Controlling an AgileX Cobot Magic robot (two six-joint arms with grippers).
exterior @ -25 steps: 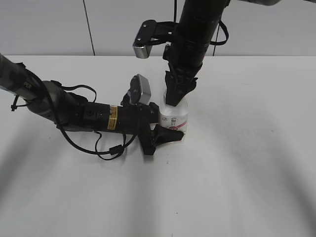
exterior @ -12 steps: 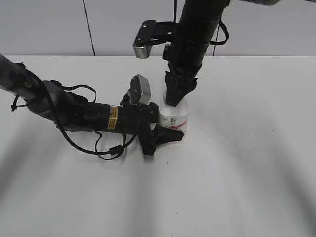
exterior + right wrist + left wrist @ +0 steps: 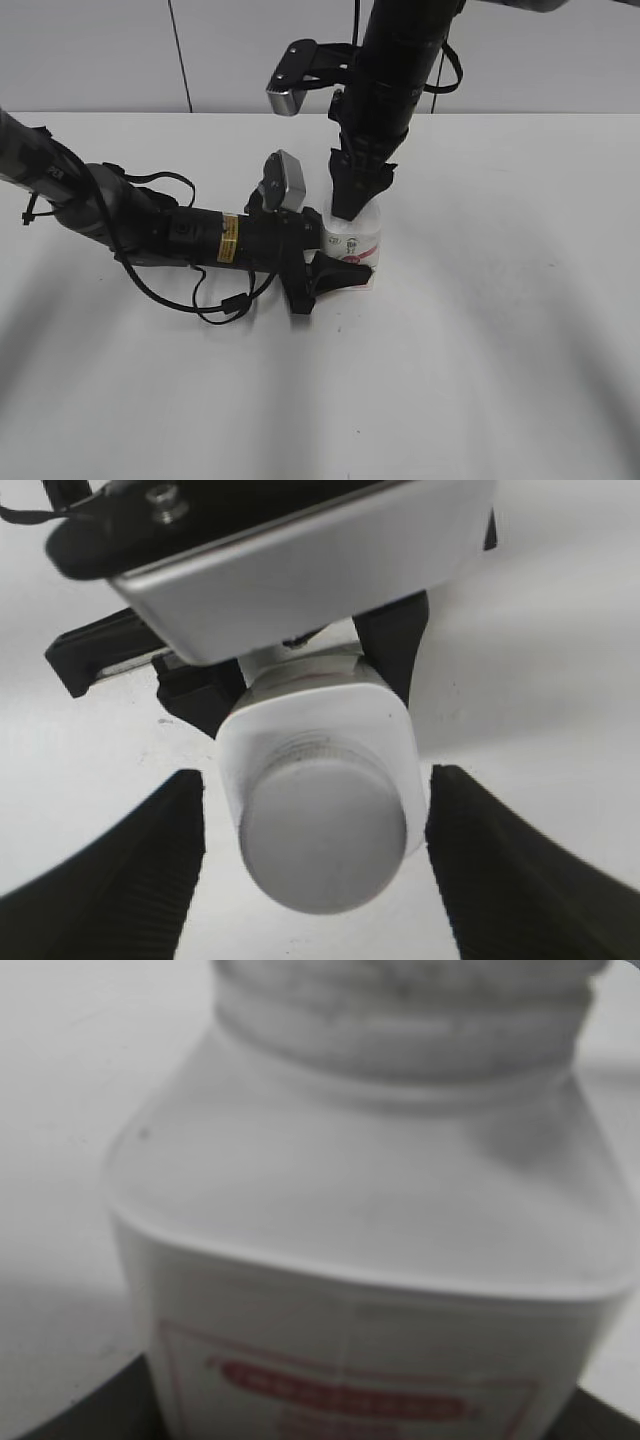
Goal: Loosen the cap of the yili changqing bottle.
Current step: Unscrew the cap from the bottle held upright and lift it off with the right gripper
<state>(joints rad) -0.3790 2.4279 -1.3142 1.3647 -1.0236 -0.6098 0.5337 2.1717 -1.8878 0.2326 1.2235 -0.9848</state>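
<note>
Opening wider around the cap (image 3: 322,832) since a moment ago, the right gripper (image 3: 357,190) now hangs spread wide and clear of it, suggesting a re-grip, while the left gripper (image 3: 335,273) clamps the upright bottle (image 3: 353,240) on the table (image 3: 500,330).

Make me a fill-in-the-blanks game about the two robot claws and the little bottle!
1. The bottle stands ____ on the white table.
2. The left claw grips the bottle low on its ____.
3. The right claw is open, one finger on each side of the ____.
4. The bottle's label is pink and ____.

Missing words: upright; body; cap; white
</note>
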